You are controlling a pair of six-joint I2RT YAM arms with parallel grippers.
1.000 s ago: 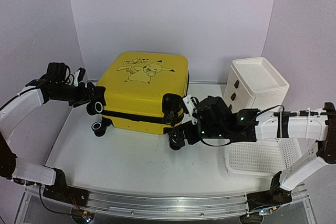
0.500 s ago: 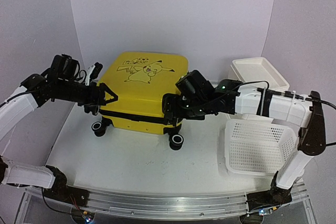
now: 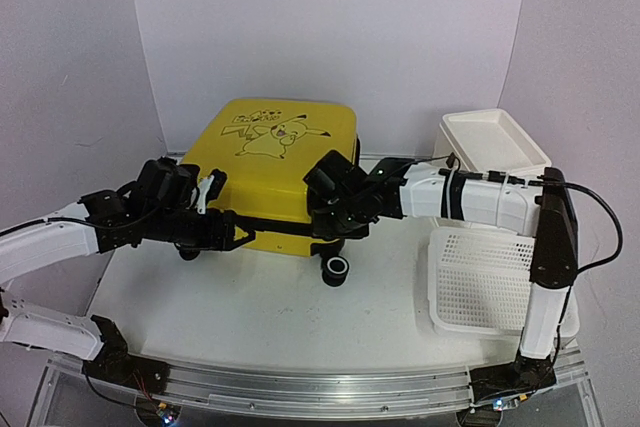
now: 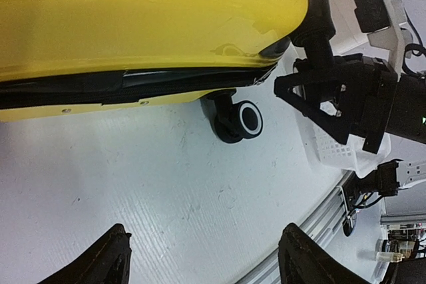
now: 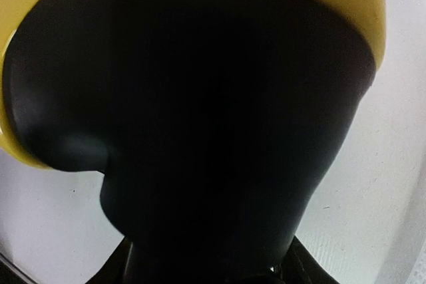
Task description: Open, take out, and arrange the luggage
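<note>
Bright yellow hard shell, lid up and closed: the luggage (image 3: 285, 162) lies flat toward 12 o'clock on the white worktop (image 3: 250, 317), a black cartoon drawing on its lid; a black zipper band (image 3: 275, 224) runs unbroken along its near face, so it looks not yet opened. Its wheeled end faces the arms, one black wheel (image 3: 336, 269) at its 5 o'clock corner; from that, its long axis appears to run from 6 to 12 o'clock, with the near zipper run crossing from 9 to 3.

The left pincer (image 3: 245, 237) sits low at the case's 7 o'clock, just beside the zipper band and pointing toward 3 o'clock along it; its fingertips (image 4: 113, 257) are spread wide with nothing between them. The right pincer (image 3: 325, 219) is at the 5 o'clock corner, so close that a black corner piece (image 5: 200, 118) fills its wrist view; the jaws have clamped on it. Both arms are at the near face; the right looks the closer, seemingly placed to steady the case while the left works the band.

A white cabinet (image 3: 492, 147) stands at 3 o'clock of the case; a white perforated basket (image 3: 490, 287) lies at 4 o'clock.
</note>
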